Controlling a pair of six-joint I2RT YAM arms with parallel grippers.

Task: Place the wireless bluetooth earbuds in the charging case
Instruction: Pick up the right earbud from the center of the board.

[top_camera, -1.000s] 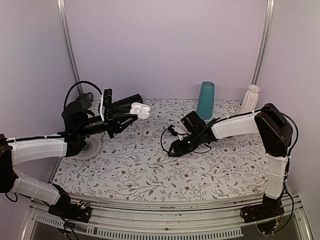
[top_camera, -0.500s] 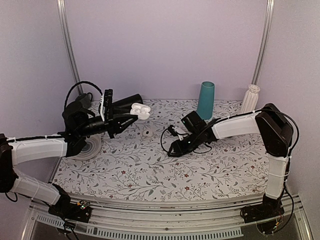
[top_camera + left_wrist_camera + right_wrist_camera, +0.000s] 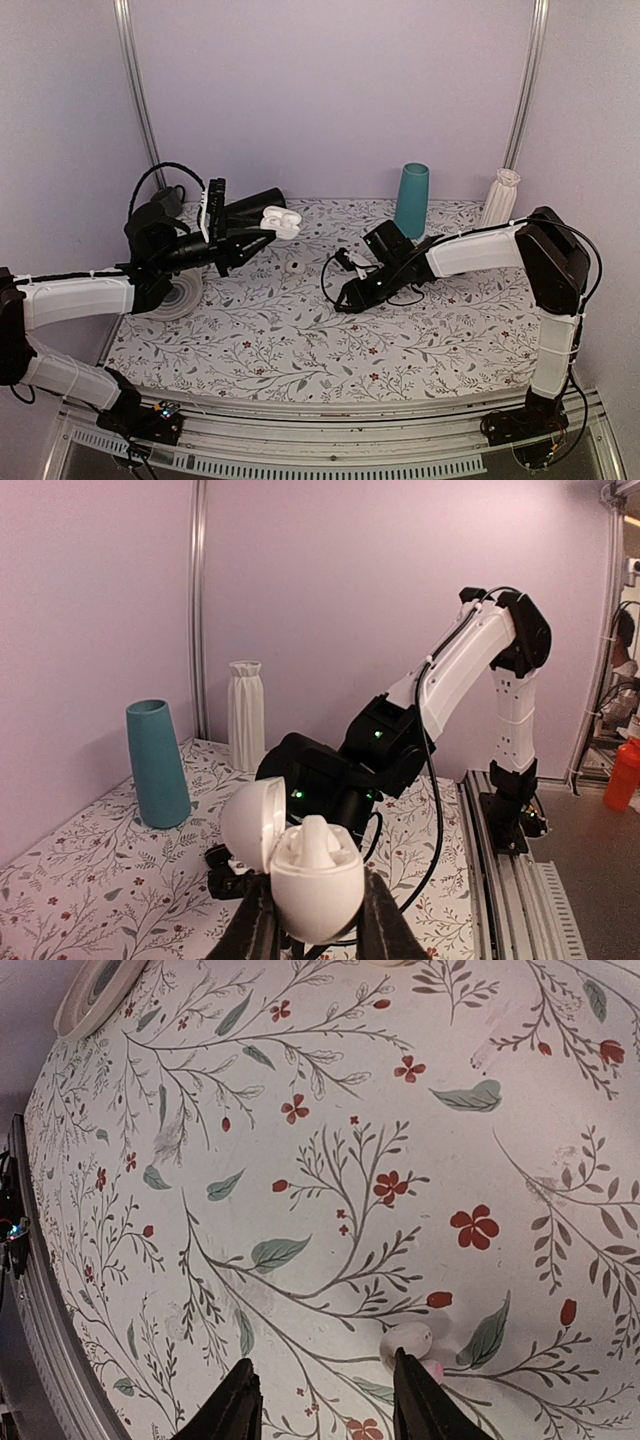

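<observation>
Over the last second the right end effector point(image 3: 322, 1398) has crept slightly rightward and up, low over the desk point(image 3: 300, 340); the left end effector point(image 3: 318, 925) has not moved. That reads as a final line-up for a pickup, with nothing grasped yet. The right one's jaws stand moderately apart and empty, and a white earbud point(image 3: 405, 1342) lies on the desk just ahead of them, nearer one jaw than centred. The charging case point(image 3: 310, 875), lid swung open, is pinched in the left end effector, held up off the desk and well apart from that earbud
</observation>
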